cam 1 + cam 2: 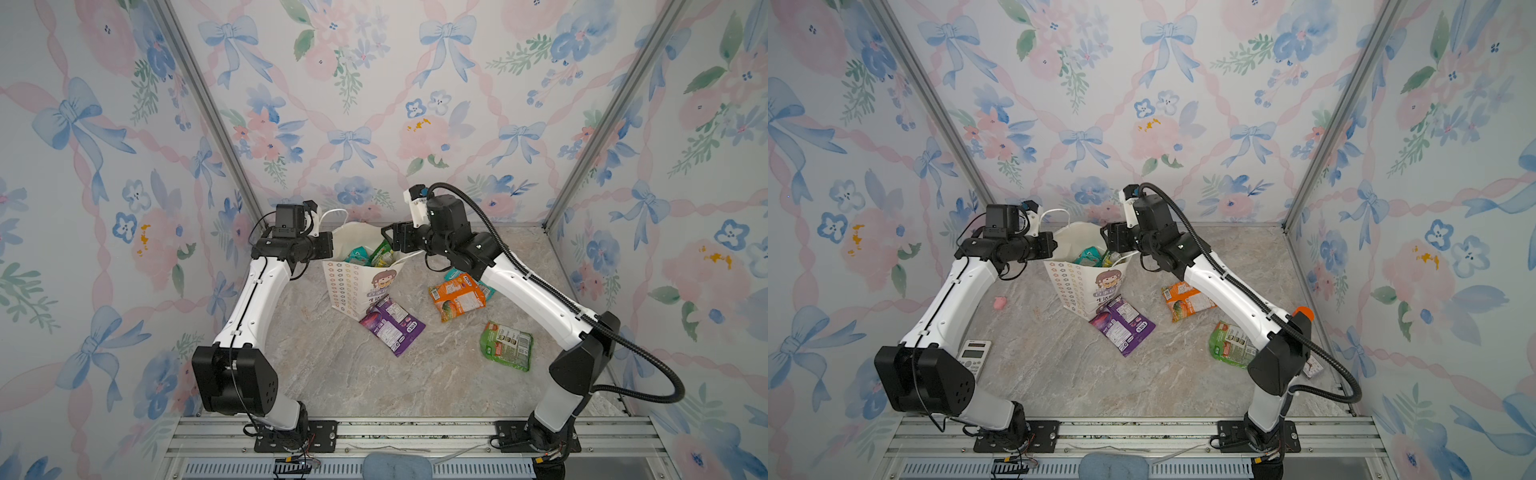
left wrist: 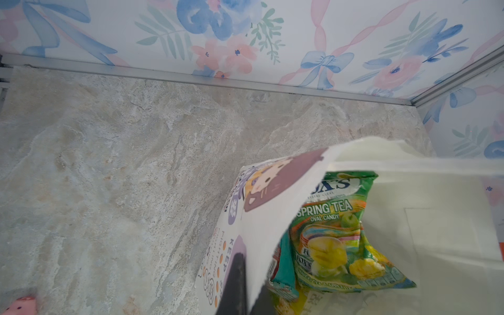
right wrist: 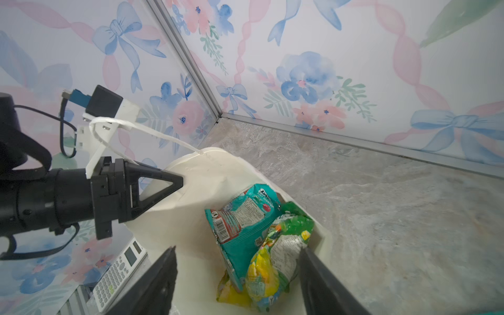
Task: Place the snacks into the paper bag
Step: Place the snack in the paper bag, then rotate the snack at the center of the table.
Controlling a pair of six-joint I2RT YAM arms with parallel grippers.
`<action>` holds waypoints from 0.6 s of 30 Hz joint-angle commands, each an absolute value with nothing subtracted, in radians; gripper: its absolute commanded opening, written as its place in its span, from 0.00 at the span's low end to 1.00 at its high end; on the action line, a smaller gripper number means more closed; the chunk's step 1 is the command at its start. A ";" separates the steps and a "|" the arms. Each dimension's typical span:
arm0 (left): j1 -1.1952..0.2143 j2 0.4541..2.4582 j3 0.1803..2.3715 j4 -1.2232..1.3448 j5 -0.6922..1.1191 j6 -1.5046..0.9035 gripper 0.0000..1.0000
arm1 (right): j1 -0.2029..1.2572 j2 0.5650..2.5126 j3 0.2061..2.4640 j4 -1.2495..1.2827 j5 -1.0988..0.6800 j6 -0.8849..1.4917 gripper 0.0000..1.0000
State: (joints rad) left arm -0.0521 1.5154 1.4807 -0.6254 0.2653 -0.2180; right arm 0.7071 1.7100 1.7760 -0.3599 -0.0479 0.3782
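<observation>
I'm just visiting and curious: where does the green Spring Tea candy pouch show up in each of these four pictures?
Top view: the green Spring Tea pouch pokes from the mouth of the paper bag.
Top view: same spot in the bag's mouth.
Left wrist: printed front showing, inside the bag.
Right wrist: back side showing, in the bag by the open right pincer, at.
Shared landmark: the teal pouch beside it.

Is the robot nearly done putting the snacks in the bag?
Roughly halfway. Done: a teal pouch and a Spring Tea pouch lie inside the paper bag. In hand: the left end effector pinches the rim; the right end effector hangs open above, empty. Left: purple pouch, orange pouch, green pouch and second teal pouch on the table.
</observation>
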 commanded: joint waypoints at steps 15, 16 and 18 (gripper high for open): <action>-0.044 1.501 1.470 -0.605 0.259 -0.210 0.00 | 0.456 1.380 1.193 -0.271 -0.093 0.498 0.84; -0.043 1.501 1.471 -0.605 0.258 -0.211 0.00 | 0.456 1.386 1.164 -0.281 -0.115 0.506 0.83; -0.040 1.502 1.471 -0.605 0.257 -0.211 0.00 | 0.461 1.402 1.101 -0.283 -0.165 0.544 0.80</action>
State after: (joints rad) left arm -0.0509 1.5154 1.4742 -0.6331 0.2619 -0.2184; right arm 0.4644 1.3926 1.1599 -0.2317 -0.1017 0.4976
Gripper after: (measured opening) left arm 0.048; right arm 0.807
